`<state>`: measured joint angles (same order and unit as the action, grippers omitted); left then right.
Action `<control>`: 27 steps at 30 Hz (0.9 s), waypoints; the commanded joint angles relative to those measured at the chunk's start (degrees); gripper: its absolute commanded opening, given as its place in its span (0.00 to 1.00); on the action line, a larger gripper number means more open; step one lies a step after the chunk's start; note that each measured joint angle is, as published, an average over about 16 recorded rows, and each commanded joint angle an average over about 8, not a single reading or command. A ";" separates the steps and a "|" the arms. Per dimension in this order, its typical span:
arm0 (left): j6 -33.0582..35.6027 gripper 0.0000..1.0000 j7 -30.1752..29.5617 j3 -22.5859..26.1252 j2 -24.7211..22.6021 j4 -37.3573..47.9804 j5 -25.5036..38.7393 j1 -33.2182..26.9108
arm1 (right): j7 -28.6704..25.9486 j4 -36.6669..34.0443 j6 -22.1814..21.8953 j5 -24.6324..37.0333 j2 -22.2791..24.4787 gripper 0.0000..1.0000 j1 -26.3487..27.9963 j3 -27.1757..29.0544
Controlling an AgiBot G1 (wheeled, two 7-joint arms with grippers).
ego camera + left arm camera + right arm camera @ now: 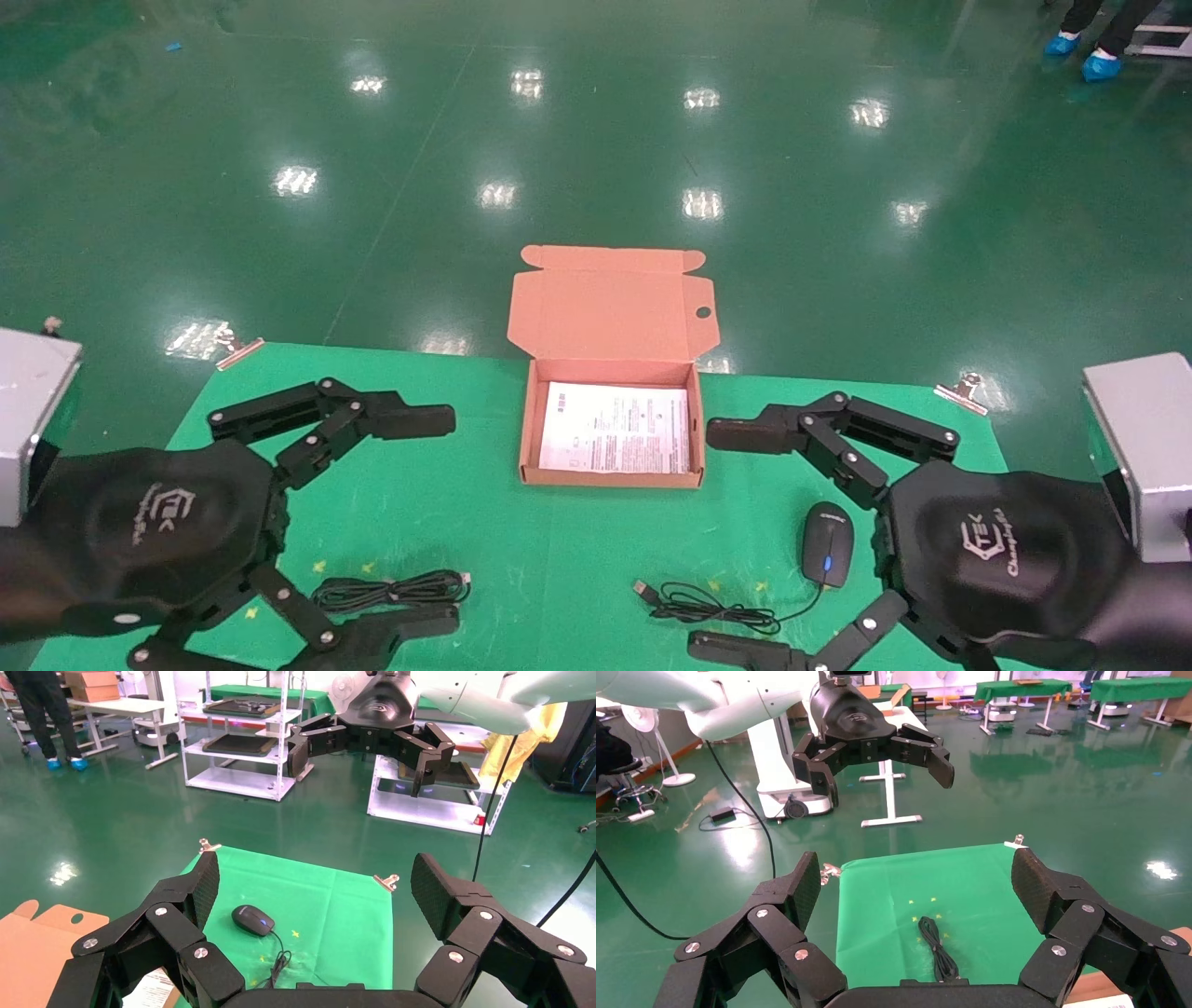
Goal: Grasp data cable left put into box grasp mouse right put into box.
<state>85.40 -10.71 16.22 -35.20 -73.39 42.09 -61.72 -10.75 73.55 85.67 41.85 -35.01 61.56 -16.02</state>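
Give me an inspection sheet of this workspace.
Surface: green cloth over the table, clipped at its far corners.
Job's things: box open at centre, only a printed sheet inside; data cable bundled on the left; mouse on the right, upright.
Clutter: nothing seen.
Grippers: left claw open above the data cable; right claw open high above the table; neither holds anything.
Cables: mouse cord loose, plug toward centre.
Surroundings: green floor, shelving racks, person standing far off.

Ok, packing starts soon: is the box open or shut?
Open. The box has its flap lid folded back, and only the white printed sheet shows inside.
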 commanded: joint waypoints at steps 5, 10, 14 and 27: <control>0.00 1.00 0.00 0.00 0.00 0.00 0.00 0.00 | 0.00 0.00 0.00 0.00 0.00 1.00 0.00 0.00; 0.00 1.00 0.00 0.00 0.00 0.00 0.00 0.00 | 0.00 0.00 0.00 0.00 0.00 1.00 0.00 0.00; 0.00 1.00 0.00 0.00 0.00 0.00 0.00 0.00 | 0.00 0.00 0.00 0.00 0.00 1.00 0.00 0.00; 0.02 1.00 -0.01 -0.03 0.02 -0.01 -0.04 0.02 | -0.03 -0.02 -0.08 0.16 -0.04 1.00 0.10 -0.11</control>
<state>85.44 -10.79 16.34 -35.08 -73.36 42.46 -61.90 -10.72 73.59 85.65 42.04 -35.02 61.65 -16.10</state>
